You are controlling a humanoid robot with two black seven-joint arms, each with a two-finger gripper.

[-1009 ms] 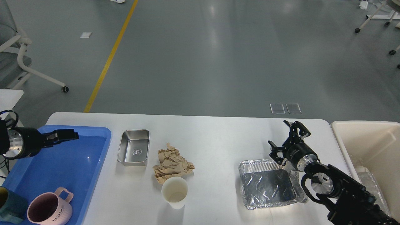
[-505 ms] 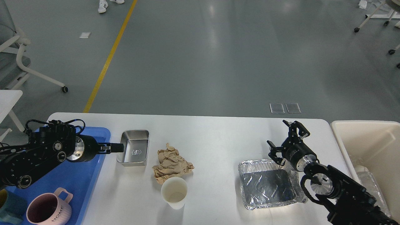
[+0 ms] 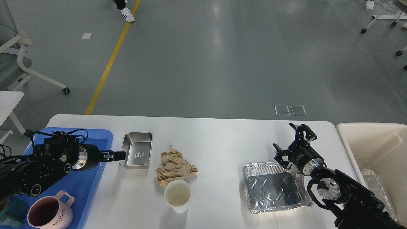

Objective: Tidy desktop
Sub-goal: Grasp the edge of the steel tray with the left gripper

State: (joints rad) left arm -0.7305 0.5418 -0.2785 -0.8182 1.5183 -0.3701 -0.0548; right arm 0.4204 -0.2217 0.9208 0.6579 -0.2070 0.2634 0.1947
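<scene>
The white desktop [image 3: 216, 140] holds a steel tray [image 3: 135, 149], a crumpled brown paper [image 3: 175, 168], a white paper cup [image 3: 177, 195] and a foil tray [image 3: 275, 187]. My left gripper [image 3: 116, 155] reaches right over the blue tray's edge, and its tip is at the steel tray's left wall. Its fingers show edge-on and cannot be told apart. My right gripper [image 3: 292, 143] is open and empty, just behind the foil tray's back right corner.
A blue tray [image 3: 95, 184] at the left holds a pink mug [image 3: 49, 213] and a teal cup [image 3: 12, 213]. A cream bin [image 3: 375, 143] stands off the right edge with a clear plastic item [image 3: 375, 187] inside. An office chair stands on the floor at far left.
My left arm has swung right, from over the blue tray to the steel tray's left wall. My right arm has barely moved.
</scene>
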